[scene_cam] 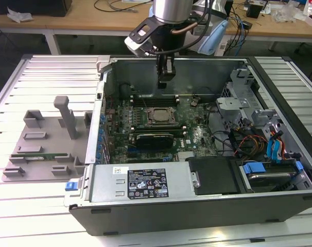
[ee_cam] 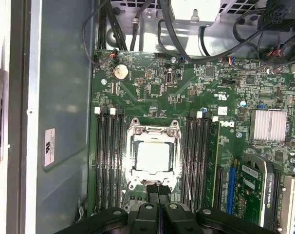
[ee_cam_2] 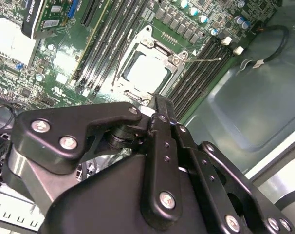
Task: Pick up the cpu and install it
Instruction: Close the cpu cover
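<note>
CPU, small flat square chip with a shiny silver-grey metal top: in both wrist views you find it lying in the metal-framed socket at the middle of the green motherboard.
Black gripper: it hangs above the motherboard, near the socket and apart from the CPU.
Jaws: pressed together, nothing between them.
Open grey computer case: it surrounds the motherboard and stands on the slatted white table.

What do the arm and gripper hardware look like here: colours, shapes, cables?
The arm's wrist is a shiny silver metal cylinder with a pale blue joint cap and black cables looped around it. The matte black gripper has angular linkage plates fastened with silver screws.
</note>
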Robot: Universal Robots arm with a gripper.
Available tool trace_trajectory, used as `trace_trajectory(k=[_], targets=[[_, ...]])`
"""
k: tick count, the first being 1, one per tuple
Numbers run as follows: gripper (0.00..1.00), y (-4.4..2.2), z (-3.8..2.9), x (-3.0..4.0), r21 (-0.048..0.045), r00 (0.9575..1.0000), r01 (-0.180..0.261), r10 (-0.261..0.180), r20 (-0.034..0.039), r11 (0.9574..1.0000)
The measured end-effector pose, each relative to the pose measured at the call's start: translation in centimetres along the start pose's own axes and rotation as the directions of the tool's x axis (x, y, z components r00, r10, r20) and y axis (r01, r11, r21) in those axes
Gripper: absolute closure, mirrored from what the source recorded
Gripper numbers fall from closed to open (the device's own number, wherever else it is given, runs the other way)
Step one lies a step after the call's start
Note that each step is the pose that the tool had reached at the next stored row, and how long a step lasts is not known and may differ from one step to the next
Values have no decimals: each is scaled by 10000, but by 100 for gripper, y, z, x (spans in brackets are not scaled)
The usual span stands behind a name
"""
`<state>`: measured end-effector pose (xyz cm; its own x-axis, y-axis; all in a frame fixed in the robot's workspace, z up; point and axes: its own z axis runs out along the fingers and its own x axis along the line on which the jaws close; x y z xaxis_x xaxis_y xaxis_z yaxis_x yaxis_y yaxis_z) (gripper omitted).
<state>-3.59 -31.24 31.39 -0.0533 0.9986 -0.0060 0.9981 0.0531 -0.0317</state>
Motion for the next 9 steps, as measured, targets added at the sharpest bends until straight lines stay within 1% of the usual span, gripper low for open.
trace_trajectory(k=[9], targets=[[89, 0, -3, 0, 1, 10000, 0, 0, 1, 10000]])
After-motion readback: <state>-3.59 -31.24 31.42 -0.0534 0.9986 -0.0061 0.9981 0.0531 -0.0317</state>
